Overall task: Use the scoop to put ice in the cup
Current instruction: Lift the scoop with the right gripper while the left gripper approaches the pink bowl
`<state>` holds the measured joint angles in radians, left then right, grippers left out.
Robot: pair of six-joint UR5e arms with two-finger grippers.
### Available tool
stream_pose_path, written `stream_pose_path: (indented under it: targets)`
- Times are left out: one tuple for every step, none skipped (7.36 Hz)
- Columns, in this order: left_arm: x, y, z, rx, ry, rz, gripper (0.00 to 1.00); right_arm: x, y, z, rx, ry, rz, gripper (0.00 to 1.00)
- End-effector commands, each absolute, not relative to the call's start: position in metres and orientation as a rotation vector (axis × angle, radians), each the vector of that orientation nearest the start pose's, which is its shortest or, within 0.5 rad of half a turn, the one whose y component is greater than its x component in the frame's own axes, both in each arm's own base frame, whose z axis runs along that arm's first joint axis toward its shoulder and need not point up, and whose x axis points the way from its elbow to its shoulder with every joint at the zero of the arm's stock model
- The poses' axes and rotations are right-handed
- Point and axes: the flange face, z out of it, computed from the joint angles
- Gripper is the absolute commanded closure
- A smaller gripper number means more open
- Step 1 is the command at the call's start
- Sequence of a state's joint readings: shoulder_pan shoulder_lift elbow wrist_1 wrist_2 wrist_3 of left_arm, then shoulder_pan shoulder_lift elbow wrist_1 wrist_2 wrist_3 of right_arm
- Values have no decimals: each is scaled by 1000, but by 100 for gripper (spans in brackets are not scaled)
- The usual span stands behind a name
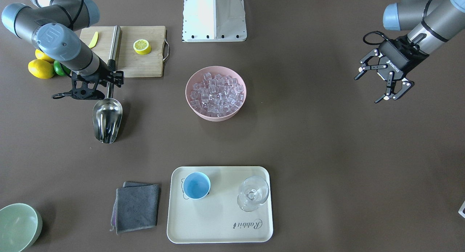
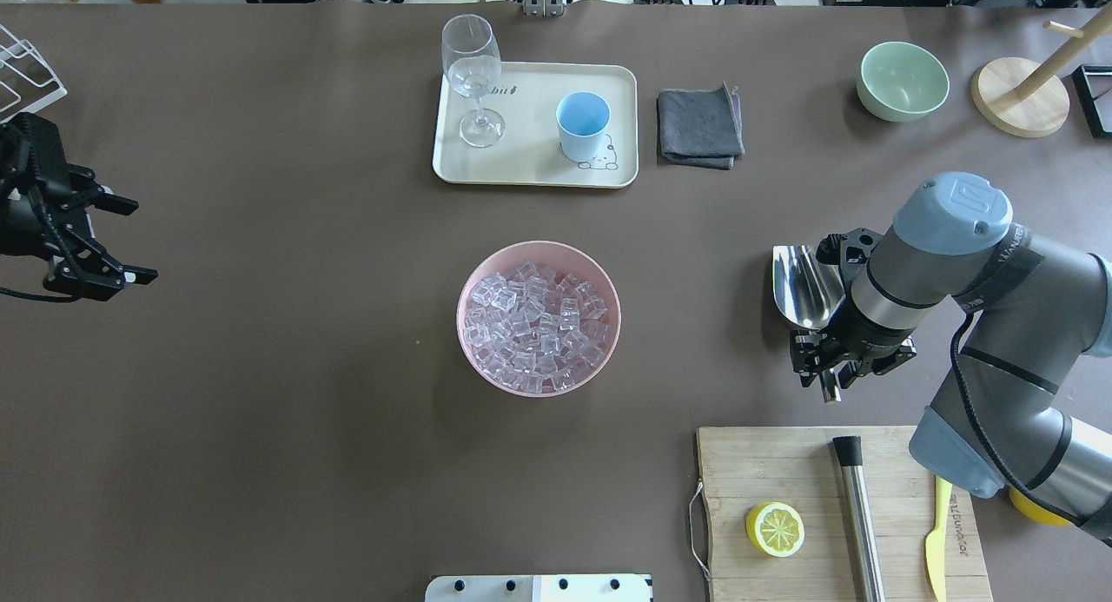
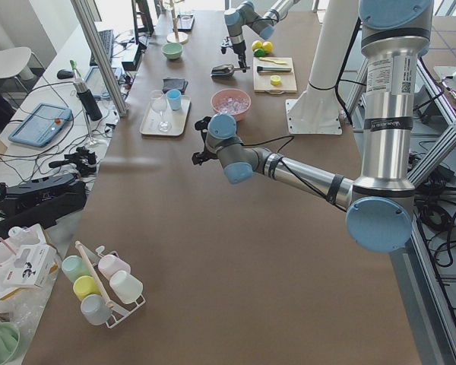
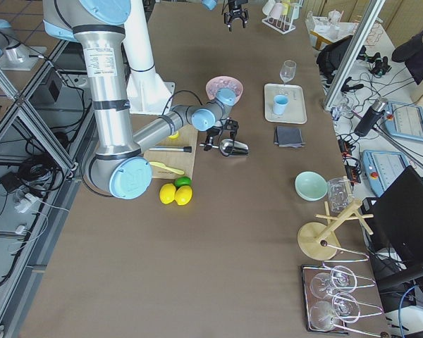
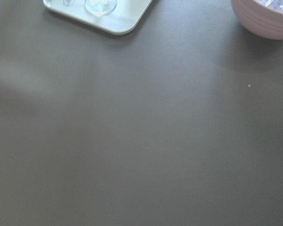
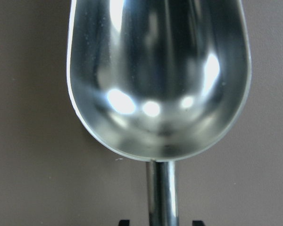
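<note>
The steel scoop [image 1: 107,119] lies on the table, empty, its bowl filling the right wrist view [image 6: 155,80]. My right gripper [image 1: 110,86] is at its rod handle, jaws open on either side of it with small gaps; both fingertips [image 6: 124,222] just show. The ice [image 1: 217,92] fills a pink bowl [image 1: 189,97] at the table's middle. The light blue cup [image 1: 196,185] stands empty on a cream tray [image 1: 218,230]. My left gripper [image 1: 367,89] is open and empty, far off at the other side.
A stemmed glass [image 1: 253,194] shares the tray. A grey cloth [image 1: 136,206] lies beside it, a green bowl [image 1: 18,226] at the corner. A cutting board [image 1: 145,63] with a steel cylinder [image 1: 114,44] and half lemon [image 1: 141,46] is behind the scoop.
</note>
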<state>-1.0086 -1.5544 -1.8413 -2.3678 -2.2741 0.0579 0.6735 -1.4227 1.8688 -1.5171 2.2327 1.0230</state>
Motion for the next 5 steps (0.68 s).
stream_pose_path:
  targets:
    - [272,-422,398,1102,898,1023,2,-378,-394,435,-255,-764,-46,47]
    - [281,-421,388,1132,904,1031,2,-379,-394,437,-256,-761,-46,53]
    - [291,-420,377,1157,920,1047,2,-378,-394,437,-256,-761,-46,69]
    - [304,-411,375,1152,950,1078,2,-377,-393,438,-255,-760,-47,95]
    - [328,-394,373,1146,990,1121,2,-376,-392,436,-253,-762,-49,100]
